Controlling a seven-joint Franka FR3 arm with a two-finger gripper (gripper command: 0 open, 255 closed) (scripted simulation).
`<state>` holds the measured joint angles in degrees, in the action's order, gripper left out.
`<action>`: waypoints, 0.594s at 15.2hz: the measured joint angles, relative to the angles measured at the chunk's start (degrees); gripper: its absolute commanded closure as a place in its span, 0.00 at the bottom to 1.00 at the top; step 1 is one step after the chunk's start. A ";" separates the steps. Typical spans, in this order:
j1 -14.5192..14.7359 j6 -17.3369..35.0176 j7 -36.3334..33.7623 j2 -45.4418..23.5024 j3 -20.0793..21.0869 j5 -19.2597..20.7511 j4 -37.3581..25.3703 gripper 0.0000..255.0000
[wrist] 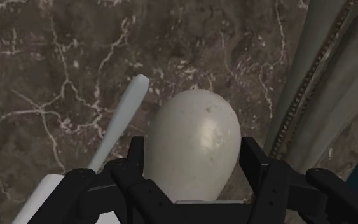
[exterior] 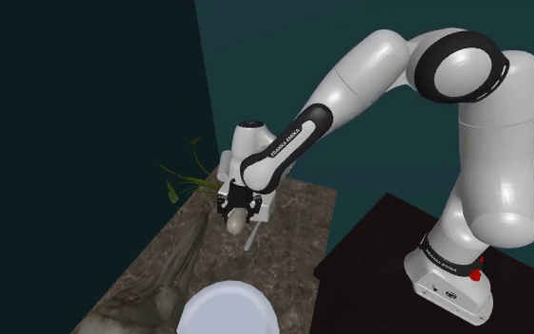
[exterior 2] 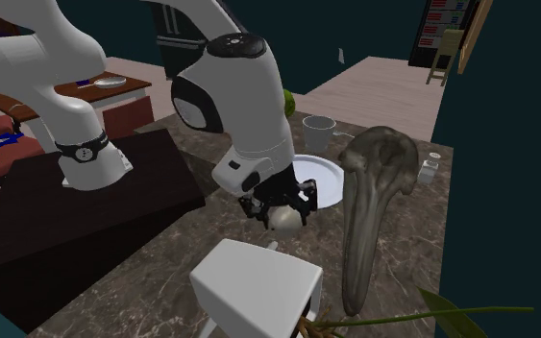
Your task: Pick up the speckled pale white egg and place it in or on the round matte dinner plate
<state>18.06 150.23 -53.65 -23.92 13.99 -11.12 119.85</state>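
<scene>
A pale, off-white egg [wrist: 193,137] with faint speckling sits clasped in your black gripper [wrist: 195,175]. One finger [wrist: 137,156] presses each long side, and the rounded end sticks out past the fingertips. It appears to hang a little above a dark brown, marble-veined counter [wrist: 56,76] rather than rest on it. Treat the egg as light, rigid, smooth and easy to crack. The curved shell can slip if the squeeze is loose and break if it is hard, so the hold across the widest part of the body, as it looks now, is the sensible one. On the counter beside the egg lies a slim white utensil [wrist: 121,121], and on its other side is a long grey ridged object [wrist: 317,83]. The round white plate [exterior: 222,302] lies near the shoulder view's bottom edge, apart from the egg. In the second exterior view the plate [exterior 2: 328,173] is partly hidden behind the arm's wrist. A white box [exterior 2: 254,288] with green leaves beside it stands near that view's lower edge. The likely next need is a gentle carry to the plate and a low release.
</scene>
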 measured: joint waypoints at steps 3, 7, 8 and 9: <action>2.70 0.96 -3.44 0.92 0.45 0.47 1.27 1.00; 7.16 3.00 -9.16 2.15 1.11 1.35 3.59 1.00; 8.37 3.53 -10.68 2.11 1.17 1.69 3.85 1.00; 9.62 3.78 -12.29 2.36 1.27 2.03 4.11 1.00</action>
<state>27.67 154.01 -65.94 -21.56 15.26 -9.10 123.95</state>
